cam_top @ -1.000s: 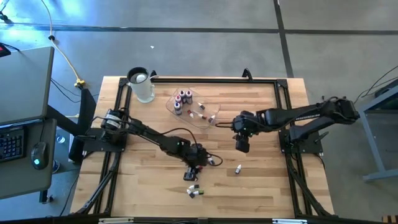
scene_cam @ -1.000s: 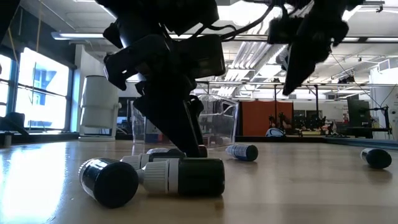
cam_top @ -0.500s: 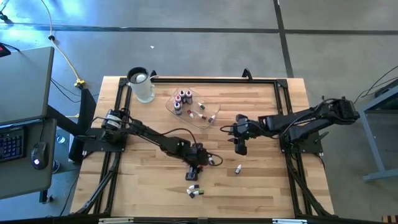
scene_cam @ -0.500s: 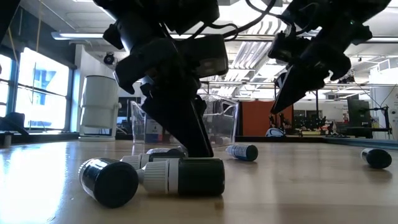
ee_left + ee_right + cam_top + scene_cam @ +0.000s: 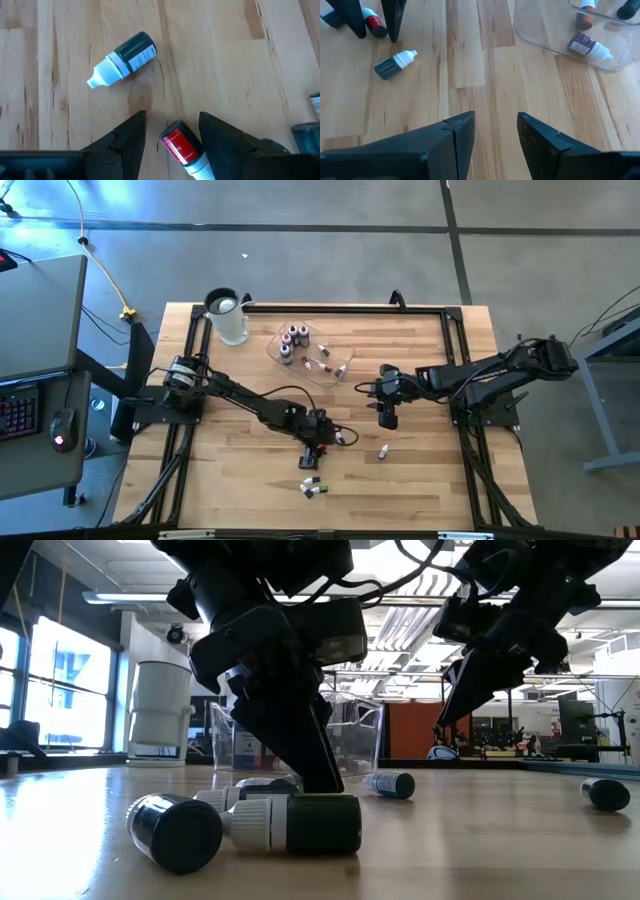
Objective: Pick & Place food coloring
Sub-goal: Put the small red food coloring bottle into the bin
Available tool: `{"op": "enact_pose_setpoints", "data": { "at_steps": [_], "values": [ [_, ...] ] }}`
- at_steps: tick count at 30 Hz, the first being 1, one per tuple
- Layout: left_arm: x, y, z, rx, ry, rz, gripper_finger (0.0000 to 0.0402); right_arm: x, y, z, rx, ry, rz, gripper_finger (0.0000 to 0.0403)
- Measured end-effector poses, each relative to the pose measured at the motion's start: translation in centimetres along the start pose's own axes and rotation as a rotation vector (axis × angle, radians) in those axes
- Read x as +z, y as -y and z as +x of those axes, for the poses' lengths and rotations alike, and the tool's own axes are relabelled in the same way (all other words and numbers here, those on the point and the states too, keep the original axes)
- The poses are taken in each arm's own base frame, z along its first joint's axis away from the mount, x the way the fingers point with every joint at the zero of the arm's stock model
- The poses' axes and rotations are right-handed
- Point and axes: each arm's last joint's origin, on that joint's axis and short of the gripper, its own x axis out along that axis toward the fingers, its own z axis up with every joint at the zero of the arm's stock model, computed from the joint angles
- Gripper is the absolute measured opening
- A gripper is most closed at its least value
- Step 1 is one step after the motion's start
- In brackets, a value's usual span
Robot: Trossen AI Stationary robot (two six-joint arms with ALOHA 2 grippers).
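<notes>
Since a second ago the right gripper [image 5: 386,418] has dropped slightly, fingers apart, empty. The left gripper [image 5: 171,131], fingers apart, straddles a red-labelled dropper bottle [image 5: 181,146] lying on the wooden bench [image 5: 420,470], at 5 o'clock from the clear tray [image 5: 345,372]. Light, smooth, round plastic likely rolls; pinch mid-body.

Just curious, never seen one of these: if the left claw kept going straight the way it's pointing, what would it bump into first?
The left gripper points down at the wooden table, open around a small red-labelled dropper bottle; it would probably meet that bottle first.
</notes>
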Motion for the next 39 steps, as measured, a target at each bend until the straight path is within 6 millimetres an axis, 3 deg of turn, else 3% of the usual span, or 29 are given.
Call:
{"op": "enact_pose_setpoints", "data": {
  "at_steps": [39],
  "values": [
    [0.00,-0.10,-0.04,0.033,0.004,-0.102,0.0182,0.02,0.00,-0.01,0.001,0.001,0.000,0.0151]
  ]
}}
